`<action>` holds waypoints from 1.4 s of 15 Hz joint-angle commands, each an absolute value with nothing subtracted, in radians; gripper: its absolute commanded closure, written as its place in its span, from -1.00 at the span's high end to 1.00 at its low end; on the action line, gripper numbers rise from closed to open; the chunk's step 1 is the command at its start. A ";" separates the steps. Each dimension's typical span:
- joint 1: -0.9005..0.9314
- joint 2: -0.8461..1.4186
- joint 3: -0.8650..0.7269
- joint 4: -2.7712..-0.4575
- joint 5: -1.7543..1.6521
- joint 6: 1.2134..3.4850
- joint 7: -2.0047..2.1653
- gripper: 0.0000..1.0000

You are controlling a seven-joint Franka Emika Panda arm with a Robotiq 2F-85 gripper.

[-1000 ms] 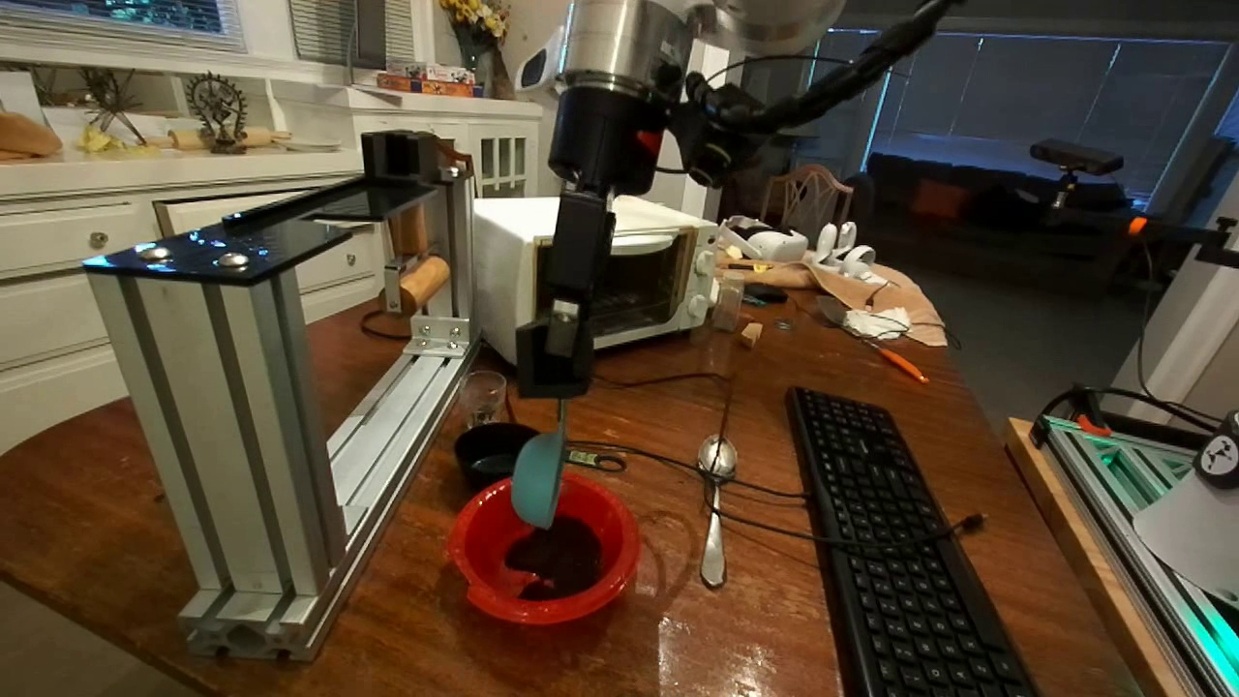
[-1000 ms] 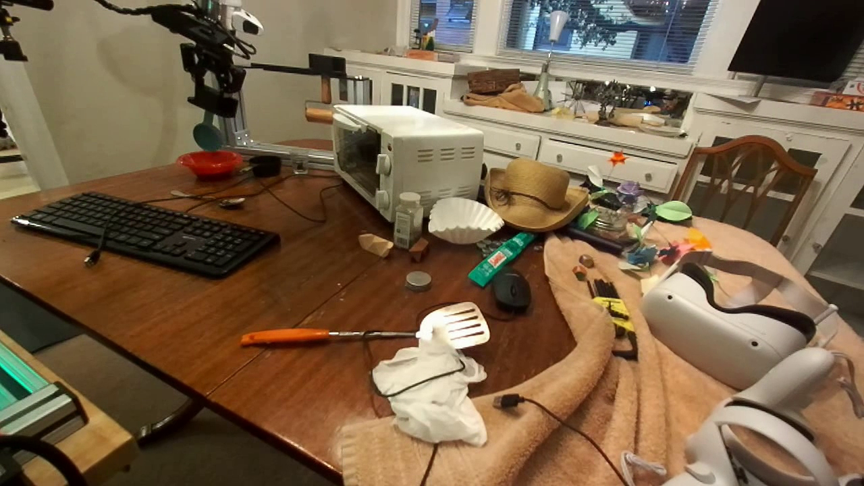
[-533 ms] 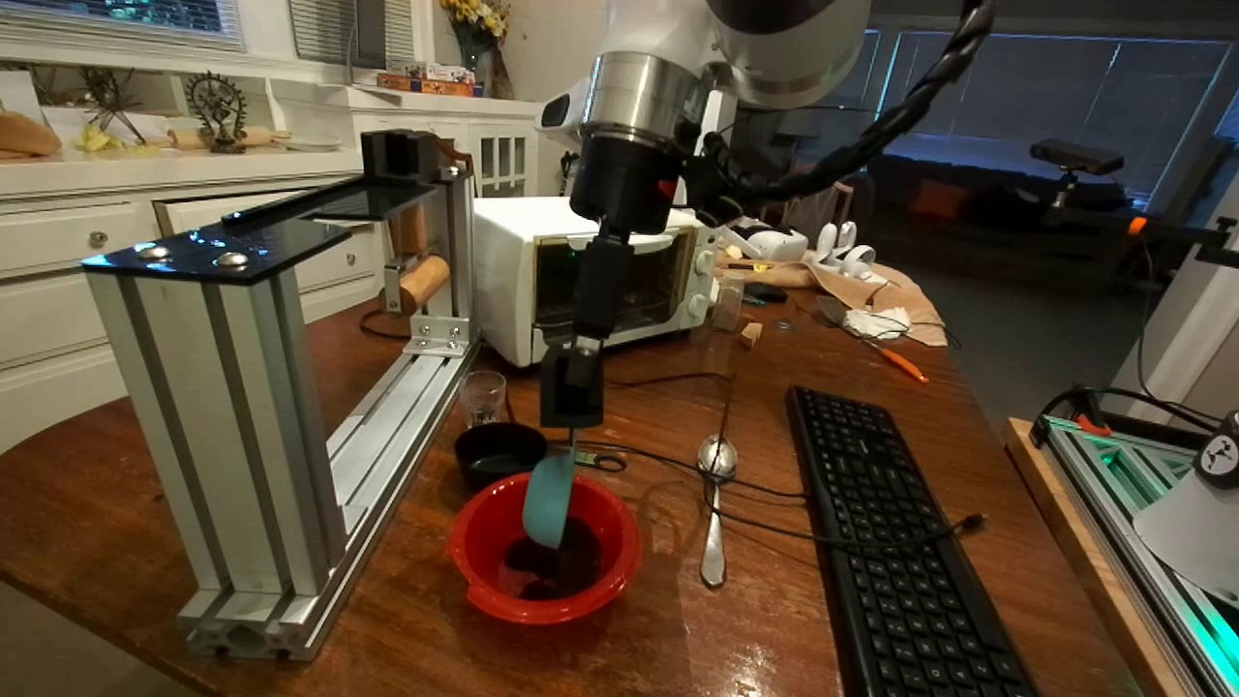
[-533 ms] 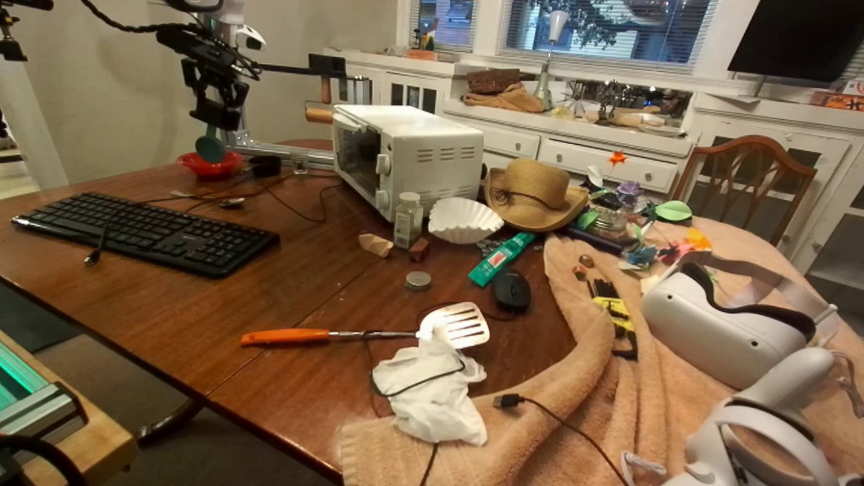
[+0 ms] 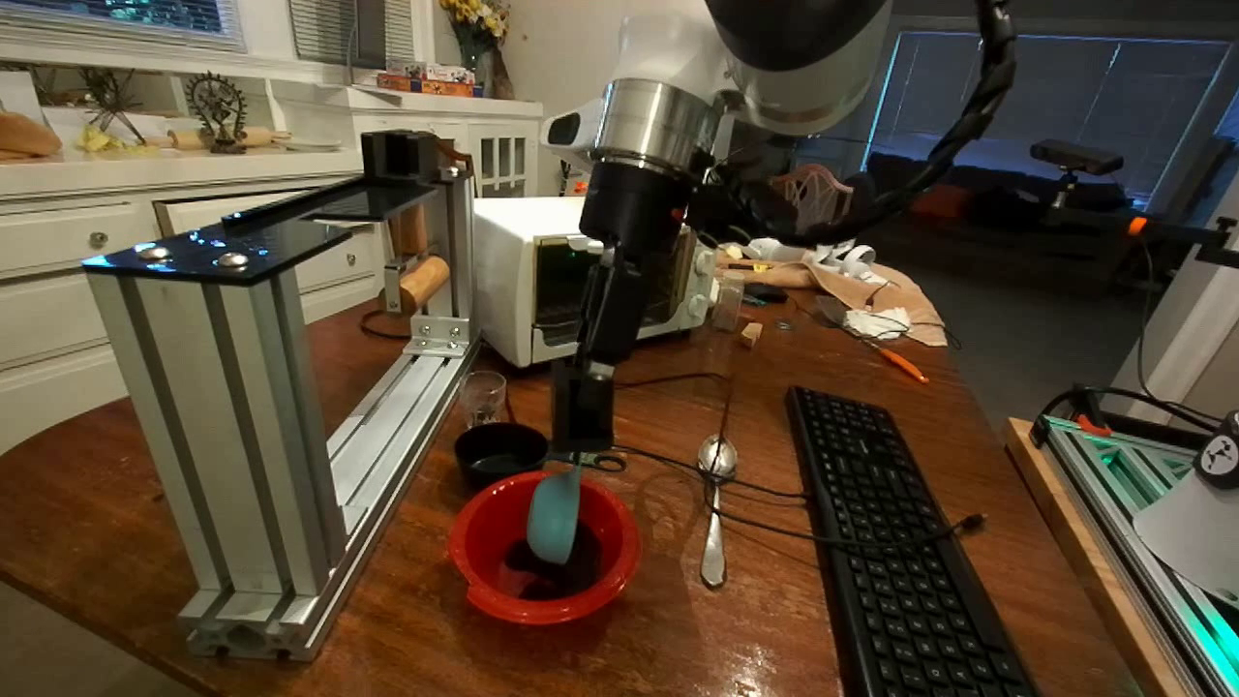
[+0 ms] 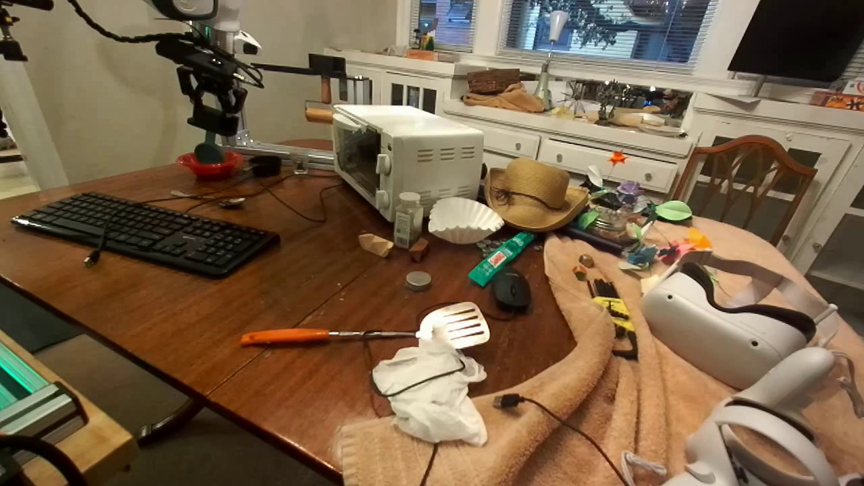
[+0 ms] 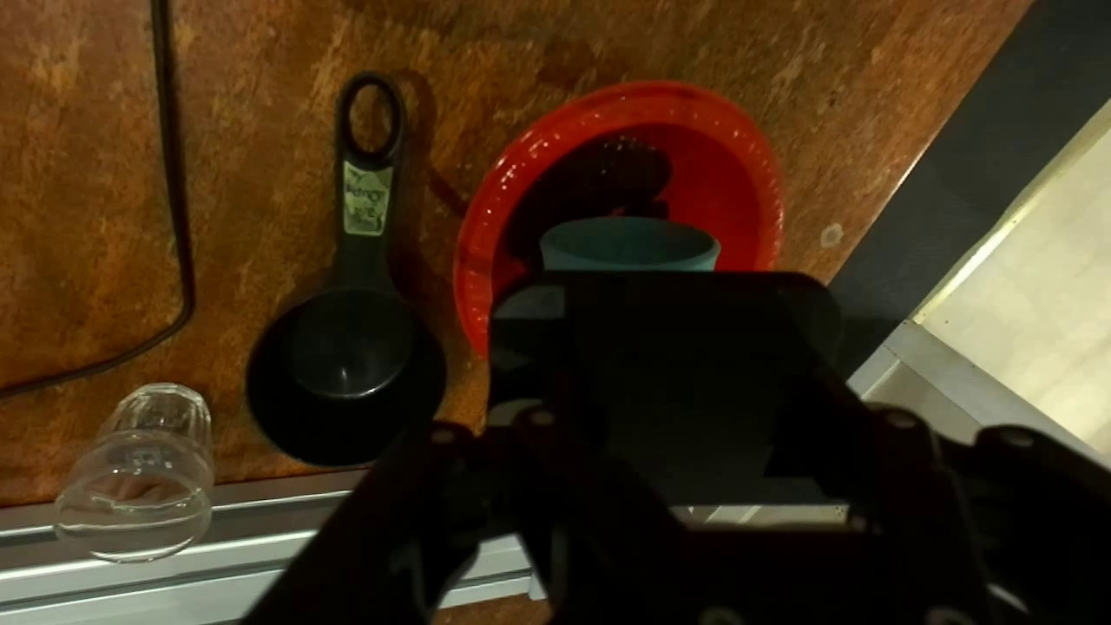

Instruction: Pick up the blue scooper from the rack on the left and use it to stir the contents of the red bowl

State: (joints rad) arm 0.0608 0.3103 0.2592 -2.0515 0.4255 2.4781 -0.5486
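Observation:
My gripper [image 5: 583, 407] is shut on the black handle block of the blue scooper [image 5: 554, 520] and holds it head down over the red bowl [image 5: 476, 561]. In an exterior view the teal head [image 6: 209, 153] dips below the bowl's rim [image 6: 233, 162]. The dark brown contents [image 5: 589, 560] lie at the bowl's bottom; I cannot tell whether the scoop touches them. In the wrist view the scoop's lip [image 7: 629, 243] shows inside the bowl [image 7: 768, 182] beside the contents [image 7: 581, 178]; the black block and fingers hide the rest. The silver rack [image 5: 208, 426] stands beside the bowl.
A black measuring cup [image 5: 498, 455] stands close behind the bowl, and a clear glass [image 5: 482, 395] beyond it near the rack's rail. A silver spoon [image 5: 714, 523], cables and a black keyboard [image 5: 891, 513] lie to one side. A white toaster oven [image 5: 508, 281] stands behind.
My gripper and the scooper have moved down, and slightly right in an exterior view. The scoop head has gone from above the bowl to inside it. The bowl has not moved.

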 commanded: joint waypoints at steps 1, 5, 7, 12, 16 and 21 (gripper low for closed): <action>0.047 0.301 0.279 -2.095 0.432 2.545 -0.601 -0.30; 0.054 0.298 0.273 -2.110 0.395 2.543 -0.594 -0.30; 0.055 0.294 0.274 -2.110 0.385 2.521 -0.589 -0.30; 0.044 0.299 0.307 -2.094 0.428 2.477 -0.616 -0.30; 0.048 0.315 0.325 -2.091 0.451 2.512 -0.620 -0.30; 0.054 0.331 0.330 -2.100 0.485 2.616 -0.604 -0.30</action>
